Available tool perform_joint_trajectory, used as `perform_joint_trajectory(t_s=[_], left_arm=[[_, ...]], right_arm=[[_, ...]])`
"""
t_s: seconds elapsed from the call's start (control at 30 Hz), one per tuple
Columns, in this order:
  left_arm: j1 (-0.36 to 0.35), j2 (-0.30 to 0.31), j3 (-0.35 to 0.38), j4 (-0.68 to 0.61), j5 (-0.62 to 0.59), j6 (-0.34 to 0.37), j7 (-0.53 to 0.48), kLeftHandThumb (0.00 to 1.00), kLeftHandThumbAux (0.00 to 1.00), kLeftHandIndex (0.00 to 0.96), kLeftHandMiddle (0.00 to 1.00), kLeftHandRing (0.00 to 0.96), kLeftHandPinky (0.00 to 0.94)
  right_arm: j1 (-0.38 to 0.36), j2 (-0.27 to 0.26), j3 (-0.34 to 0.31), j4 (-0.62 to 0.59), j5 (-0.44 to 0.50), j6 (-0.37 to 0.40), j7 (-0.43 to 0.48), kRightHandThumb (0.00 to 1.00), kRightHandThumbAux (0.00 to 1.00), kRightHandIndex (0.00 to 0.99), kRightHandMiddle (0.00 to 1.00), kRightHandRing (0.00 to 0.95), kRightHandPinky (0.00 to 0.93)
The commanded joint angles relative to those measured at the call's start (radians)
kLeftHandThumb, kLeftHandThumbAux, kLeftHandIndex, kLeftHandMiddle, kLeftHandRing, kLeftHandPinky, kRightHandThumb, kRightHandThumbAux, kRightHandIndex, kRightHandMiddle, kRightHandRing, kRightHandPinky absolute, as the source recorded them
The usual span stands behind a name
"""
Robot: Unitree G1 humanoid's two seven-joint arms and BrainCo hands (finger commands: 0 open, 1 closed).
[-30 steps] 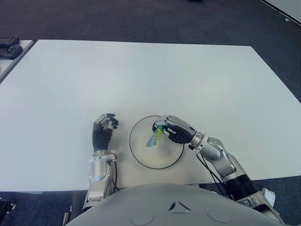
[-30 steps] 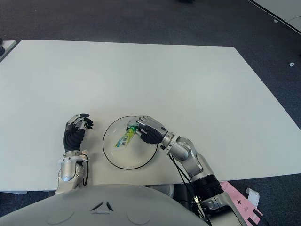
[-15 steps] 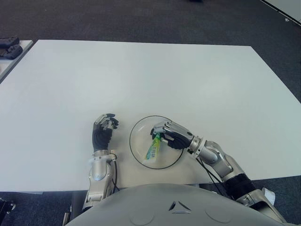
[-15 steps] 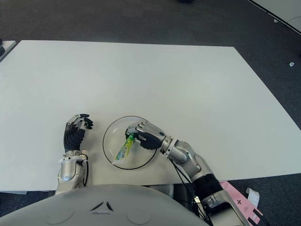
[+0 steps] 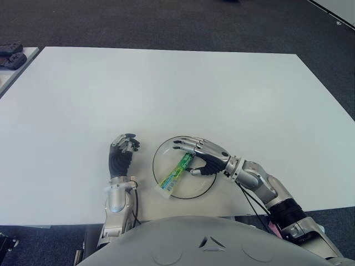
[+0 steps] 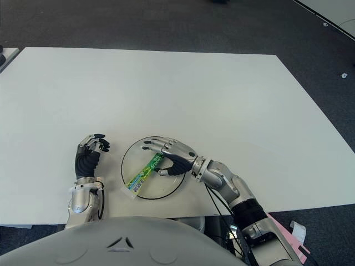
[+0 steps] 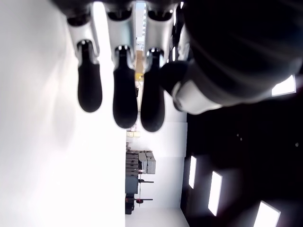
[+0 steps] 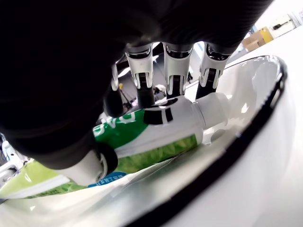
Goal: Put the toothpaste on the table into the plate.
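A green and white toothpaste tube (image 5: 174, 175) lies slanted in the black-rimmed plate (image 5: 154, 166), its flat tail reaching over the near-left rim. My right hand (image 5: 201, 158) hovers over the plate's right half with its fingers spread. In the right wrist view the fingers (image 8: 173, 79) stretch out above the tube (image 8: 156, 126), whose white cap points at the plate rim (image 8: 246, 142). The thumb is next to the tube and I cannot tell if it touches. My left hand (image 5: 122, 153) shows to the left of the plate with its fingers (image 7: 125, 99) curled, holding nothing.
The white table (image 5: 166, 88) stretches far and to both sides. Its front edge runs just this side of the plate, close to my body. Dark objects (image 5: 11, 55) sit on a separate surface at the far left. Dark carpet surrounds the table.
My right hand has opened its fingers and let go of the toothpaste. The tube dropped from tilted to lying flat, its tail sliding toward the near-left rim. The left hand stayed still.
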Motion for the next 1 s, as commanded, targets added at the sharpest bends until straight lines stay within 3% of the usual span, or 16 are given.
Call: perform_joint_trajectory(t_s=[0.03,0.23,0.4,0.57,0.77,1.0], left_arm=[[0.002,-0.034,-0.001,0.042,0.004,0.032,0.011,0.702,0.719,0.429,0.565,0.561,0.548],[0.0,-0.035,0.001,0.039,0.007,0.039,0.015,0.704,0.718,0.43,0.56,0.557,0.544],[0.0,-0.03,0.0,0.04,0.005,0.035,0.005,0.702,0.718,0.429,0.563,0.56,0.55],[-0.002,-0.027,0.001,0.041,0.004,0.038,0.002,0.702,0.718,0.429,0.566,0.561,0.543],[-0.003,-0.023,0.0,0.045,-0.003,0.032,-0.008,0.701,0.719,0.429,0.567,0.559,0.536],[-0.005,-0.017,-0.001,0.059,-0.017,0.007,-0.023,0.7,0.719,0.429,0.569,0.558,0.534]], right_arm=[[-0.003,-0.02,0.006,-0.034,0.001,0.03,0.038,0.347,0.563,0.0,0.0,0.0,0.0],[-0.005,-0.025,0.008,-0.049,0.0,0.048,0.057,0.296,0.513,0.0,0.0,0.0,0.0],[0.0,-0.022,0.004,-0.06,0.023,0.061,0.069,0.318,0.44,0.0,0.0,0.0,0.0],[0.007,-0.024,-0.01,-0.072,0.094,0.069,0.098,0.322,0.417,0.0,0.0,0.0,0.0],[0.025,-0.024,-0.029,-0.109,0.198,0.11,0.152,0.291,0.45,0.0,0.0,0.0,0.0],[0.055,-0.018,-0.065,-0.162,0.32,0.182,0.205,0.225,0.569,0.0,0.0,0.0,0.0]])
